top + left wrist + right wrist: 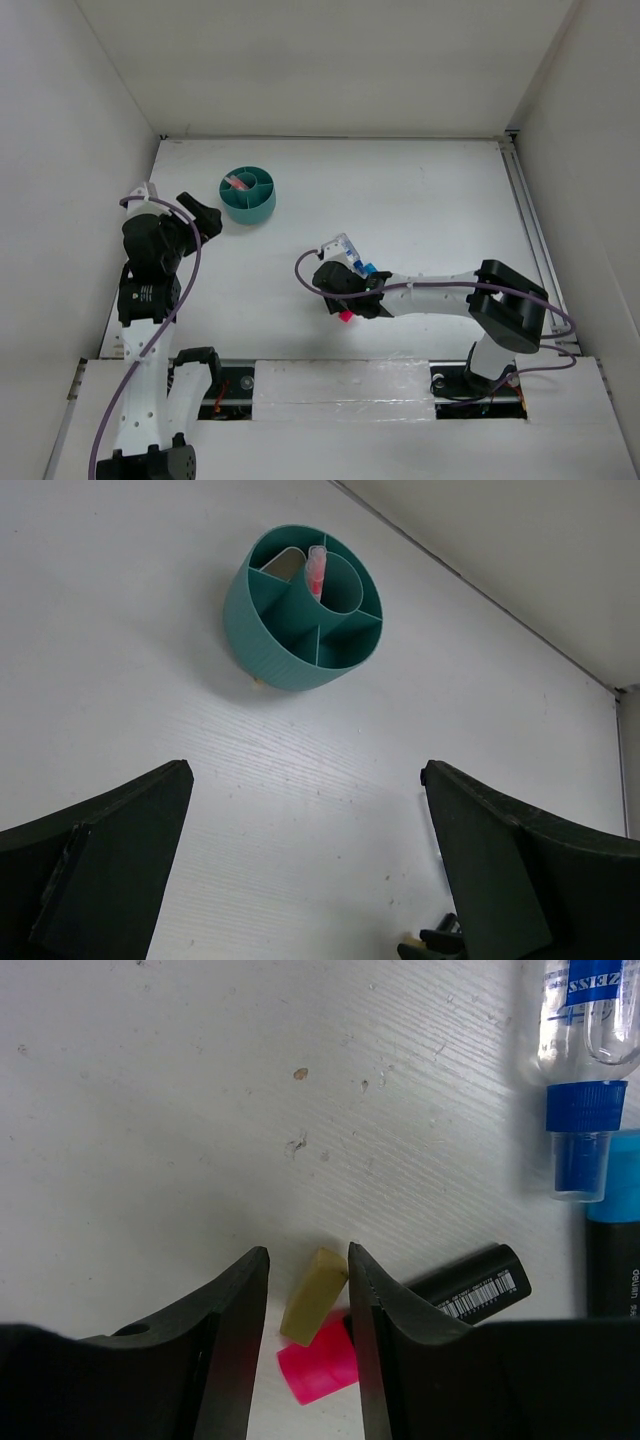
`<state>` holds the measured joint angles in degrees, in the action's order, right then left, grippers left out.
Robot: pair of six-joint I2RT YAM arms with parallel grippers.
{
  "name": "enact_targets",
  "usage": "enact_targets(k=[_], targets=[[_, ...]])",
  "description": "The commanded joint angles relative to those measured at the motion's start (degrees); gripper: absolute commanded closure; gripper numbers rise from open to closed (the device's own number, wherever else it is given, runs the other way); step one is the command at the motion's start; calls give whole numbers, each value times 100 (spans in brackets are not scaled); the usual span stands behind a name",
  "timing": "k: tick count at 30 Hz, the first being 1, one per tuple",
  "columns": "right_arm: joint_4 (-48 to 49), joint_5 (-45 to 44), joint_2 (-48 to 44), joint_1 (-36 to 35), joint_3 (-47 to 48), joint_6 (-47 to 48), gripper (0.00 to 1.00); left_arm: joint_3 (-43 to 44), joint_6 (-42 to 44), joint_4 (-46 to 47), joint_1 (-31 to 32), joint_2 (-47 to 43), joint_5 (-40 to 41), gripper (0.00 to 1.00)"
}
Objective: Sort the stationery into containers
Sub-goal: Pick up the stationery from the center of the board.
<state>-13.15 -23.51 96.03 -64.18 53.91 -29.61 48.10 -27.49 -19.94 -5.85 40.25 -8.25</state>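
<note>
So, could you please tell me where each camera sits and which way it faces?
Top external: above and behind the arms, looking down at the table; left arm and right arm show.
Left wrist: on the left arm, facing forward over the table to the teal tub; the left fingers frame the bottom.
Right wrist: on the right arm, facing down; the right fingers flank a beige eraser by a pink highlighter.
Shared: top and left wrist both show the tub.

Your right gripper [307, 1256] has its jaws parted around the tilted grey-beige eraser [313, 1296], whose lower end overlaps the pink highlighter [318, 1368]. The clear-blue tube [585, 1070] and blue-black marker [612, 1245] lie to the right.
</note>
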Motion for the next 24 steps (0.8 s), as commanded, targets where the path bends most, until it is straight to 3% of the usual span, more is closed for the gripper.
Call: enact_targets(k=[1, 5, 11, 15, 24], targets=[[14, 22, -84, 2, 41, -151, 55, 51, 68, 184, 13, -87, -133, 0], [14, 22, -84, 2, -12, -151, 44, 51, 121, 237, 13, -87, -186, 0], [-39, -93, -137, 2, -12, -204, 44, -2, 121, 237, 13, -87, -238, 0], [-39, -93, -190, 2, -65, -256, 52, -2, 121, 237, 13, -140, -291, 0], [-39, -93, -252, 2, -249, -414, 55, -2, 121, 237, 13, -140, -344, 0]])
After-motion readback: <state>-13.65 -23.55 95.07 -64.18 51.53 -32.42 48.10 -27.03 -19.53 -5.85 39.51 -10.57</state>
